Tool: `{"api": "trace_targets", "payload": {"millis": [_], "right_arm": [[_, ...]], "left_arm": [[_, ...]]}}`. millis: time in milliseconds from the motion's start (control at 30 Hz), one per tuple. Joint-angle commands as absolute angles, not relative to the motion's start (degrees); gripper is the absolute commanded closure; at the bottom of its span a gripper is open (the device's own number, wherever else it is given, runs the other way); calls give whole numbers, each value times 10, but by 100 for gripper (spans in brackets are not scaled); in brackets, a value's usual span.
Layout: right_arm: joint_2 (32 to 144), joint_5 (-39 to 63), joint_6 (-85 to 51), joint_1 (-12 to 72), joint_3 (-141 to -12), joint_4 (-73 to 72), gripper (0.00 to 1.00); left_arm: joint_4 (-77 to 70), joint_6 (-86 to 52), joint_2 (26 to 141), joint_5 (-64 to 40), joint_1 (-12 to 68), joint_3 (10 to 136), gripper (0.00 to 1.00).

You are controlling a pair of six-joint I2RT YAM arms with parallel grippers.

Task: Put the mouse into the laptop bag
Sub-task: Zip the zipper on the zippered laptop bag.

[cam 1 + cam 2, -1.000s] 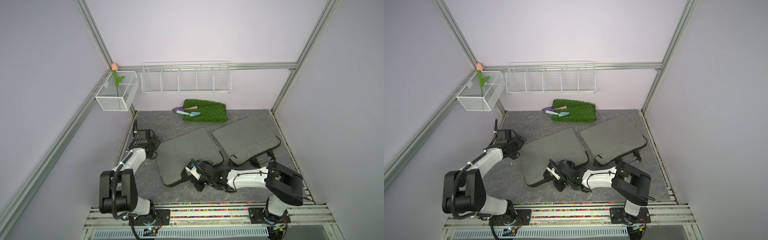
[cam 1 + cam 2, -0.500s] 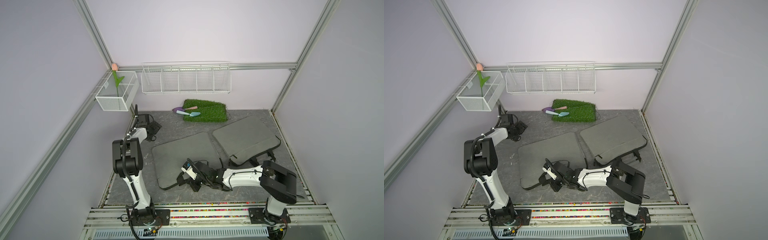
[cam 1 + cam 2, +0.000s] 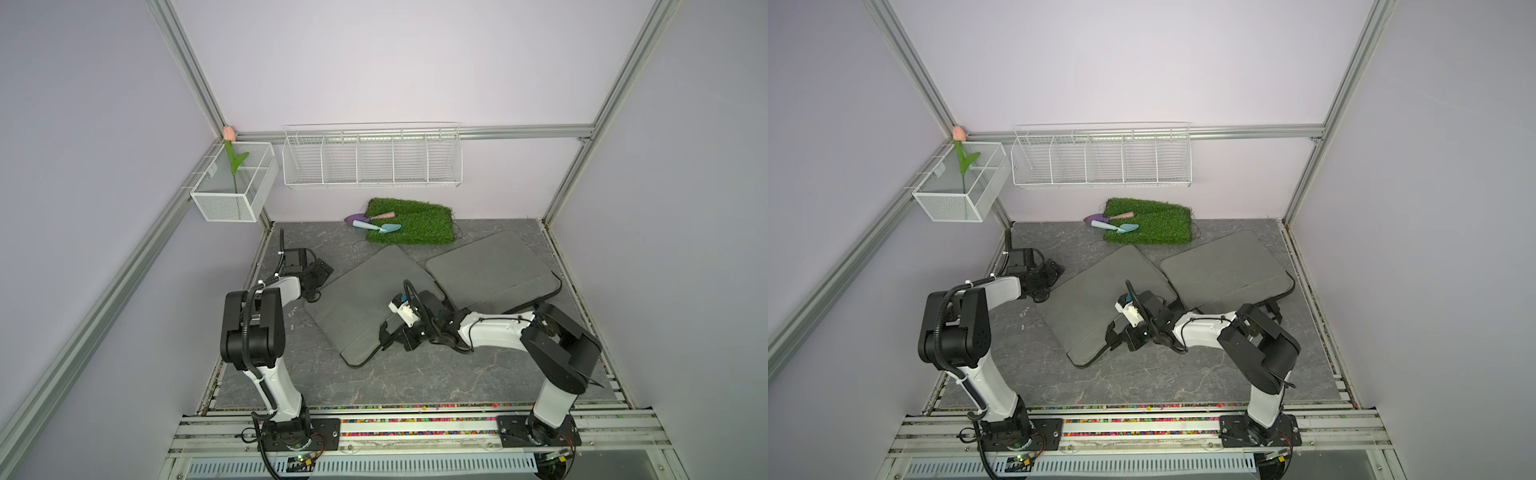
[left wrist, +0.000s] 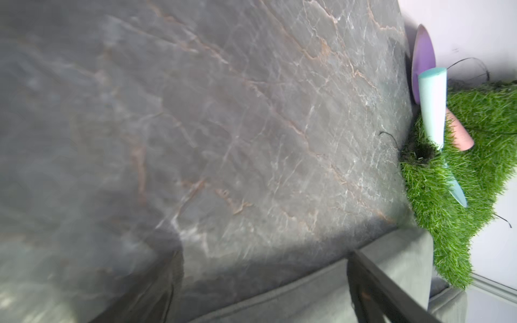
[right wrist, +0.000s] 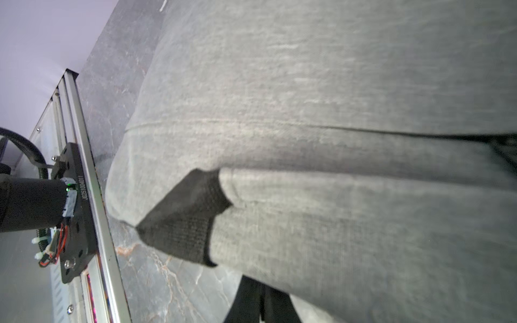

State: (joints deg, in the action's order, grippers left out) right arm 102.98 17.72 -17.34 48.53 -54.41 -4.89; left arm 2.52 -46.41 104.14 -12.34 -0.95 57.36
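No mouse shows in any view. A grey laptop bag lies slantwise mid-table. My right gripper lies low at its near edge, shut on the bag's rim. In the right wrist view the closed fingers sit under the grey fabric, beside a black corner patch. My left gripper is open at the bag's far left corner. In the left wrist view the bag's edge lies between its spread fingers.
A second grey bag lies to the right, right beside the first. A green turf mat with two small trowels sits at the back wall. A wire rack and a mesh box with a tulip hang above.
My left arm lowered its elbow and swung the open gripper back, then to the bag's far left corner. The right gripper shifted left and back again, and the bag turned with it.
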Motion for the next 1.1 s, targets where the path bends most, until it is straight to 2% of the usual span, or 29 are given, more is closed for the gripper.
{"api": "trace_targets", "payload": {"millis": [0,200,267,500,633,900,1067], "right_arm": [[1066,178,-134,454,-612,-19,94],[1140,188,-121,421,-705,30,94],[1144,181,-119,422,-701,30,94],[1056,100,-102,450,-564,13,94],[1035,43,-75,509,-547,42,94],[969,49,-85,574,-490,22,94],[937,51,-95,566,-469,6,94]], "left_arm": [[-12,-481,1023,-158,-7,537,8],[-58,-505,996,-194,-8,486,9],[-75,-513,972,-196,-10,456,9],[-139,-536,919,-199,-3,365,9],[-168,-547,901,-195,0,331,9],[-162,-553,863,-198,6,314,9],[-119,-550,799,-183,6,309,9]]}}
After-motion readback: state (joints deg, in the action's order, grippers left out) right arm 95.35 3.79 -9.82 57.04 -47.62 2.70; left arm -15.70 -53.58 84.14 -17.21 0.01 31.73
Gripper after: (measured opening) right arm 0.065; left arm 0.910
